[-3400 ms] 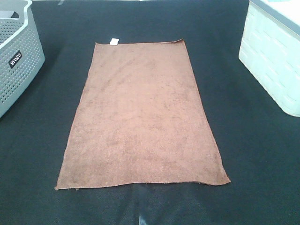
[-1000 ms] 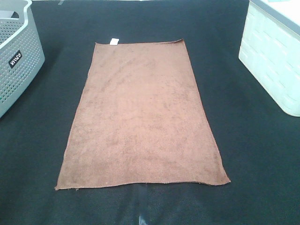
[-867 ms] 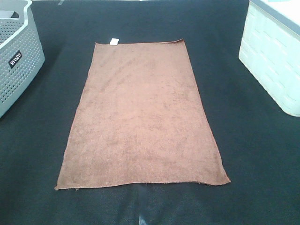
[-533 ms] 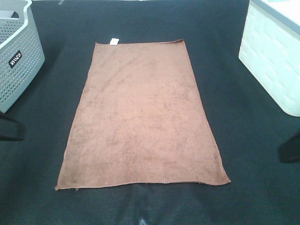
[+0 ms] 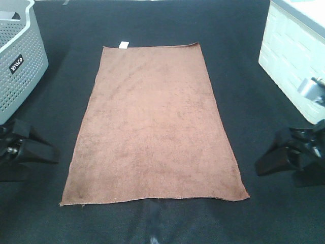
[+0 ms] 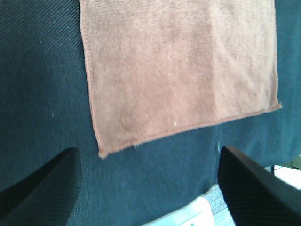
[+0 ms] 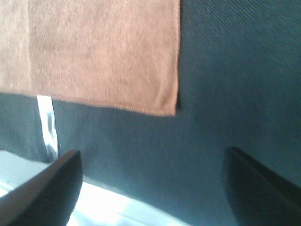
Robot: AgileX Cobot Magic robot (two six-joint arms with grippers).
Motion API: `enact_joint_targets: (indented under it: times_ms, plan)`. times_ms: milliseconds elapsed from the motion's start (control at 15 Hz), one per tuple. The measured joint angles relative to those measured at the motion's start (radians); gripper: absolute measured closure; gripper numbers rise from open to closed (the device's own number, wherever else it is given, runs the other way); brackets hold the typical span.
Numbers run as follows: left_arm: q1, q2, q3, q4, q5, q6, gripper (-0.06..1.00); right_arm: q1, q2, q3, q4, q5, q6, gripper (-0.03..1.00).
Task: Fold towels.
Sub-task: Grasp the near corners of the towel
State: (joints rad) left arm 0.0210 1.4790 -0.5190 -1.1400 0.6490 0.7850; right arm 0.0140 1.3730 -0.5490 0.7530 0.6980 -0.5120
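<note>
The brown towel (image 5: pixel 155 122) lies flat and spread out lengthwise on the black table, with its white tag (image 5: pixel 122 44) at the far short edge. My left gripper (image 5: pixel 43 165) is open, low at the left, apart from the towel's near left corner. My right gripper (image 5: pixel 277 170) is open at the right, apart from the near right corner. In the left wrist view the left gripper (image 6: pixel 148 188) stands open above the bare table just off the towel (image 6: pixel 178 66). In the right wrist view the right gripper (image 7: pixel 150 188) is open and the towel (image 7: pixel 94 52) lies beyond it.
A grey perforated basket (image 5: pixel 18 61) stands at the back left. A white crate (image 5: pixel 294 61) stands at the back right. A white tape strip (image 5: pixel 152 236) marks the table's front edge, also in the right wrist view (image 7: pixel 47 122).
Both arms have come into the high view from the left and right edges, moving inward beside the towel's near end. The towel has not moved.
</note>
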Motion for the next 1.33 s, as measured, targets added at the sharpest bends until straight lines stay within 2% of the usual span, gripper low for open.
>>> enact_joint_targets:
  times_ms: [133,200,267,467,533,600,867,1067,1200,1333]
  plan:
    - [0.000,0.097,-0.001,-0.106,-0.038,0.101,0.19,0.000,0.102,0.000,0.135,-0.047,-0.139,0.20]
    - [-0.008,0.135,-0.001,-0.156,-0.060,0.143,0.19,0.000,0.118,0.000,0.155,-0.052,-0.164,0.20]
    - [-0.026,0.168,-0.002,-0.196,-0.083,0.186,0.19,0.000,0.177,-0.001,0.219,-0.060,-0.244,0.20]
    - [-0.092,0.266,-0.003,-0.323,-0.127,0.291,0.19,0.000,0.275,-0.002,0.325,-0.089,-0.368,0.20]
    - [-0.112,0.308,-0.004,-0.394,-0.150,0.343,0.19,0.000,0.318,-0.015,0.361,-0.092,-0.410,0.20]
    - [-0.112,0.308,-0.004,-0.394,-0.150,0.343,0.19,0.000,0.318,-0.015,0.361,-0.092,-0.410,0.20]
    - [-0.150,0.375,-0.012,-0.591,-0.098,0.497,0.19,0.000,0.420,-0.074,0.387,-0.098,-0.459,0.24]
    - [-0.184,0.403,-0.034,-0.618,-0.074,0.572,0.22,0.028,0.483,-0.120,0.399,-0.077,-0.482,0.30]
    - [-0.185,0.418,-0.052,-0.612,-0.078,0.573,0.33,0.088,0.505,-0.145,0.408,-0.081,-0.488,0.31]
    - [-0.185,0.433,-0.056,-0.610,-0.097,0.574,0.50,0.108,0.511,-0.151,0.412,-0.107,-0.466,0.42]
